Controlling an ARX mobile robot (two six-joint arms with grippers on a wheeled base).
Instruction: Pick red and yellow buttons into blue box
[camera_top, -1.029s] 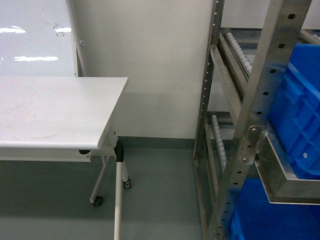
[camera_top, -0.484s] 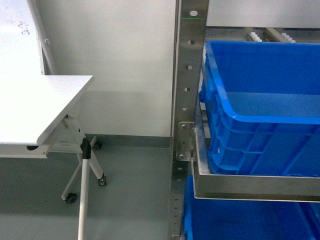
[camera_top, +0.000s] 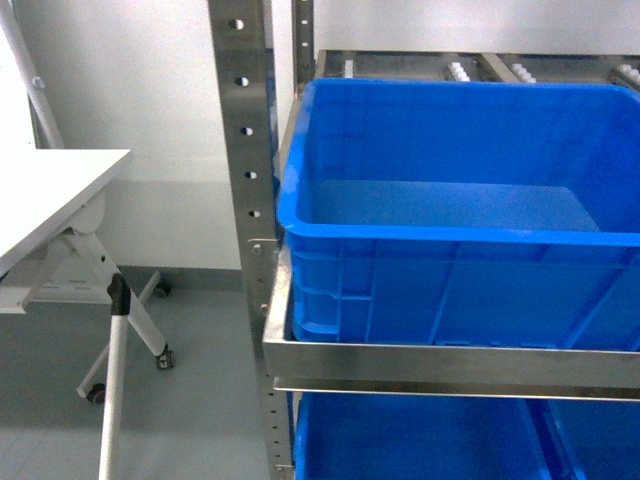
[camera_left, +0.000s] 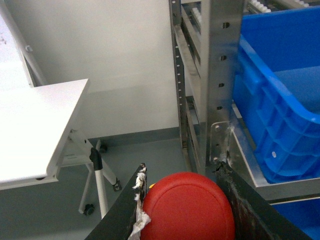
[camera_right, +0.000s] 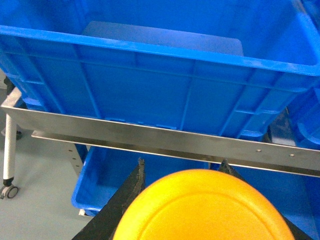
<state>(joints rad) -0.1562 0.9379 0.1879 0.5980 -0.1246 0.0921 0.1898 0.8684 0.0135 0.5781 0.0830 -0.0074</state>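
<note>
- Red button (camera_left: 187, 207): cap only; switch block hidden, bottom cropped.
- Yellow button (camera_right: 202, 207): cap cropped likewise.
- Blue box (camera_top: 450, 260): right end cut off.

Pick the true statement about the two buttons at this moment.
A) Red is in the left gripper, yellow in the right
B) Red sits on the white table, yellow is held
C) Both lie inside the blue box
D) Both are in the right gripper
A: the red button sits between the left gripper's fingers, the yellow button in the right gripper, both outside the blue box.

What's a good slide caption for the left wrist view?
Left tool carries the red button toward the blue box on the metal rack.
</note>
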